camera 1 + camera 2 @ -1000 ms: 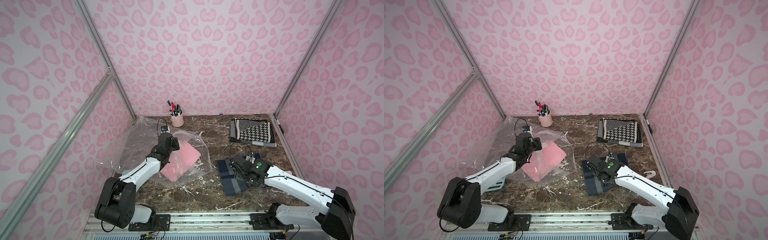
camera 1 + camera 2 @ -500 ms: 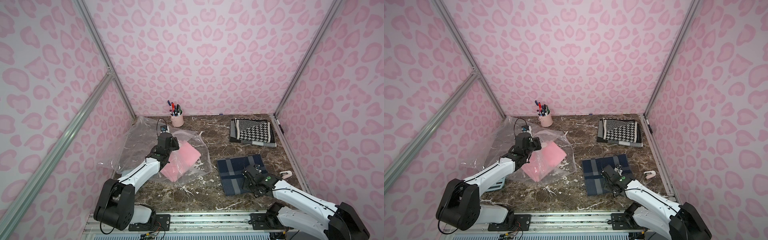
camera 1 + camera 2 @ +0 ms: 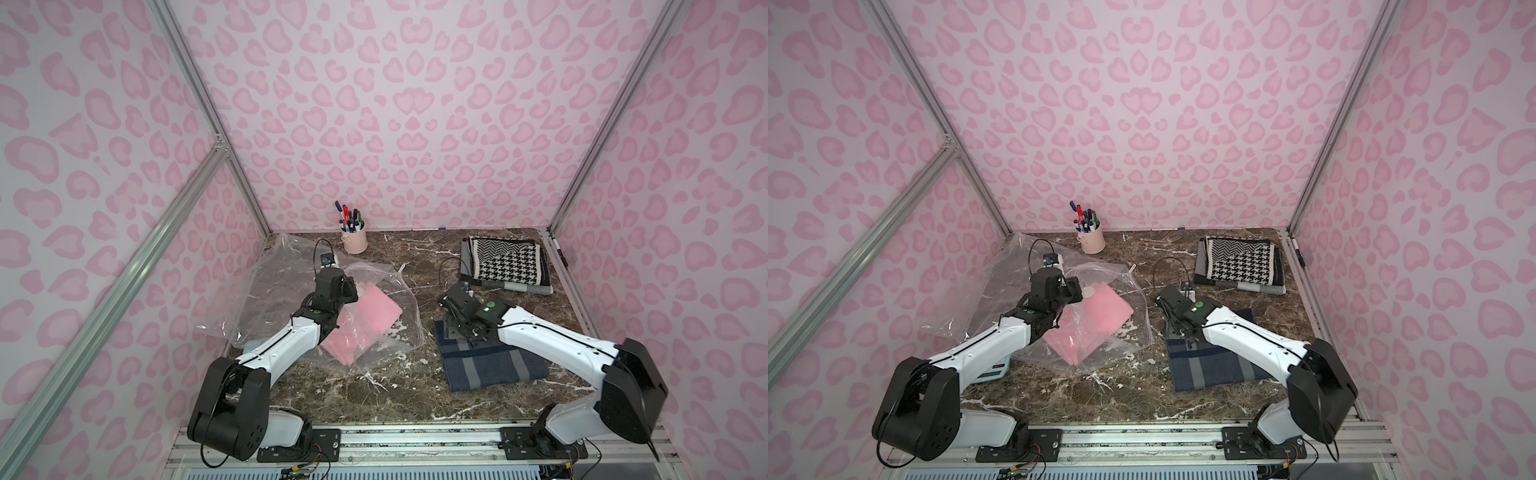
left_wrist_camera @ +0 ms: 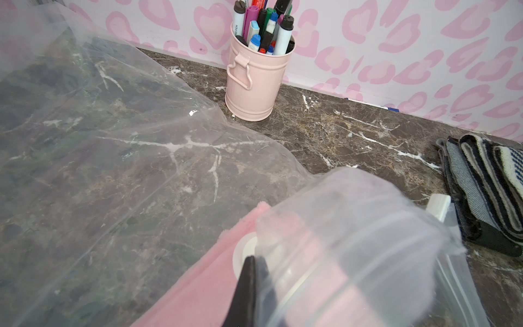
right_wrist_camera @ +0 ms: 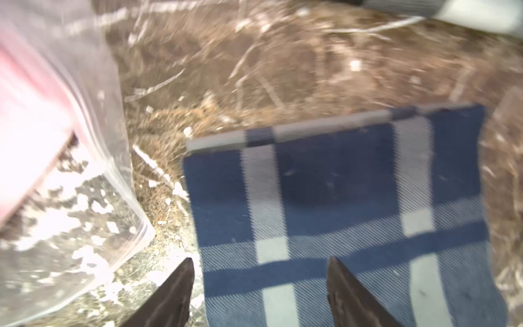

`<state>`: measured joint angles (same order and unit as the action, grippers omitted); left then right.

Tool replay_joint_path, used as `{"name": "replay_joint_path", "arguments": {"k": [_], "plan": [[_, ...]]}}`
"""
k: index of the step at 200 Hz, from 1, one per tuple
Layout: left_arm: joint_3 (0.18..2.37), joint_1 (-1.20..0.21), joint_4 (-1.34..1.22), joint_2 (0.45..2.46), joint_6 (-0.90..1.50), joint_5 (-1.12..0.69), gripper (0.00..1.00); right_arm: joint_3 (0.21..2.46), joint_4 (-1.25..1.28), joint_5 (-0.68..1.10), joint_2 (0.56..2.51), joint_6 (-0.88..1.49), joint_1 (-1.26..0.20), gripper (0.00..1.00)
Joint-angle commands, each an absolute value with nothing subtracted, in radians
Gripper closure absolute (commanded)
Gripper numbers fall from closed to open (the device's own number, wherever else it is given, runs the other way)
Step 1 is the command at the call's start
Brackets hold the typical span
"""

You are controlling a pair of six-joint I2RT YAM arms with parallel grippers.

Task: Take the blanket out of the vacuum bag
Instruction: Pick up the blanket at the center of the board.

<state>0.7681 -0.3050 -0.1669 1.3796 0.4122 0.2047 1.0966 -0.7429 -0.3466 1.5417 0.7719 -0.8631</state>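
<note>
- One clear bag lies on the worktop, by our count: the crinkly vacuum bag under the left hand, spread on to that hand's outer side, away from the right hand.
- One pink blanket, folded, sits inside the vacuum bag, directly below and just ahead of the left hand. Its long axis runs slantwise: one end lies back beside the left forearm, the other points out ahead of that hand and across toward the right hand.
- We see the bag's zip edge, with its white slider clip, facing the right hand. The round white valve disc sits just beside the left fingertips, over the pink cloth.
- We find the left hand fully closed, pinching a fold of the vacuum bag's film, which stands up off the blanket.
- The right hand is spread wide and grips nothing. It hangs above the navy plaid blanket, one finger over the cloth and the other over bare worktop between cloth and bag corner.
- We count three folded blankets: the pink one, the navy plaid one, and a houndstooth blanket beyond the right hand, well apart from it.
- One pink cup beyond the left hand holds upright marker pens, too tightly packed for us to count.
</note>
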Motion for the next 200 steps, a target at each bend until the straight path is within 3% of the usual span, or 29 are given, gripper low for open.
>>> {"name": "replay_joint_path", "arguments": {"k": [1,74,200], "plan": [[0.761,-0.302,-0.149,1.368,0.415,0.264,0.96,1.116,-0.732,-0.359,1.637,0.691,-0.911,0.25],[0.76,-0.243,-0.097,1.41,0.482,0.265,0.96,0.935,-0.593,-0.299,1.537,0.658,-0.972,0.06],[0.771,-0.213,-0.106,1.417,0.478,0.209,0.96,0.797,-0.416,-0.186,1.606,0.551,-0.882,0.06]]}}
